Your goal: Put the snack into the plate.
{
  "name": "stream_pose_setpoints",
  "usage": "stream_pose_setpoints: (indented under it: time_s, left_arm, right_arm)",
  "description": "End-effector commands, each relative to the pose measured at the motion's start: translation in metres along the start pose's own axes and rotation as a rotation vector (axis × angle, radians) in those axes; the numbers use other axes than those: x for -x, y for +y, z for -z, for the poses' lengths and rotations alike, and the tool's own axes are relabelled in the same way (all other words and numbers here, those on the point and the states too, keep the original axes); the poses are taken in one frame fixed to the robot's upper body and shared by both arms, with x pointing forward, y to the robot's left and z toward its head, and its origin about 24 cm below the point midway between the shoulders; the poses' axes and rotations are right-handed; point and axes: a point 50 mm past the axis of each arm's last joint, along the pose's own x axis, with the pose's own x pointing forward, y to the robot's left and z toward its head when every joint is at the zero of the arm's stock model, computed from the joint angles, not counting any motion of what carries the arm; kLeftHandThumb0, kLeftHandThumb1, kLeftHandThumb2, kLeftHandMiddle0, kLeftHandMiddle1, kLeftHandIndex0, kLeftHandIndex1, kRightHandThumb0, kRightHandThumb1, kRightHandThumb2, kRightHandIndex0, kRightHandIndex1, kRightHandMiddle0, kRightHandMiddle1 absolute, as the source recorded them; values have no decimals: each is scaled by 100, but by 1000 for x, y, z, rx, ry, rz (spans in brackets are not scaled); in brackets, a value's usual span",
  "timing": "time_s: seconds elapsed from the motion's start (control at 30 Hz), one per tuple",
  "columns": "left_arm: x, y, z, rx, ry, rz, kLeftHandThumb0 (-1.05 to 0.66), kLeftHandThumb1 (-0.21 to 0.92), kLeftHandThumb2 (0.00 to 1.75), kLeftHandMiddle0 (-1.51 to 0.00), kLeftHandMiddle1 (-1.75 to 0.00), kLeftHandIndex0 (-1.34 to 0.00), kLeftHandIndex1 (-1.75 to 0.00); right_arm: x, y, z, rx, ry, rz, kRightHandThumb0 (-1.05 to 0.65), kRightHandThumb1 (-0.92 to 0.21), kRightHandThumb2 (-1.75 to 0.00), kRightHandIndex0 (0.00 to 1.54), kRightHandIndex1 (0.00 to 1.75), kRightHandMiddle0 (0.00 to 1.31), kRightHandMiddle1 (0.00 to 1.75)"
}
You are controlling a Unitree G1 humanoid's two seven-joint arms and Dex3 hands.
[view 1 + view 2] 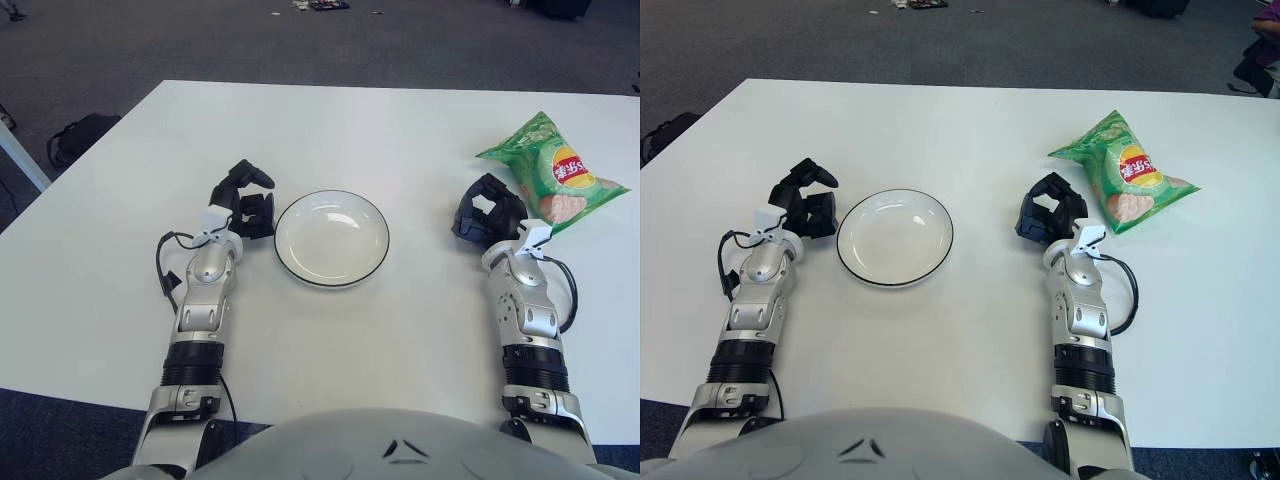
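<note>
The green chip bag (552, 172) lies near the desk's (400, 130) right edge. The right hand (487, 212), fingers curled and empty, sits just beside it. The left hand (245, 200), also curled and empty, flanks the white plate (332, 238).

White table (400, 130) on dark grey carpet (200, 40); a black bag (80, 135) lies on the floor at left

A green snack bag (1124, 172) lay near the table's (970, 320) right edge. The right hand (1048, 218), fingers curled and empty, was just beside it. The white plate (894, 237) sat left of centre.
</note>
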Motion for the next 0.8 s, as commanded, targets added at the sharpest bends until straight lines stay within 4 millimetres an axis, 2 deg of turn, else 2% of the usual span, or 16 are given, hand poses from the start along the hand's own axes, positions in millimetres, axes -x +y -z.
stream_pose_setpoints:
  time_s: [0.0,0.33,0.6,0.77]
  left_arm:
    - [27,7,37,4,152,-18,-46,37,125,-130,-175,-57,-175]
    - [26,7,37,2,147,-21,-46,38,124,-130,-175,-56,-175]
    - [25,5,38,7,142,-21,-46,37,125,-130,-175,-56,-175]
    - [24,4,38,16,141,-24,-46,37,125,-130,-175,-57,-175]
  right_arm:
    - [20,-11,40,6,162,39,-52,-23,-143,124,175,69,175]
    - [19,-11,40,42,142,45,-52,-23,-142,125,175,69,175]
    - [23,-9,41,212,-1,60,-52,-23,-142,126,175,69,175]
    - [27,-7,40,457,-136,98,-50,-27,-138,126,175,65,175]
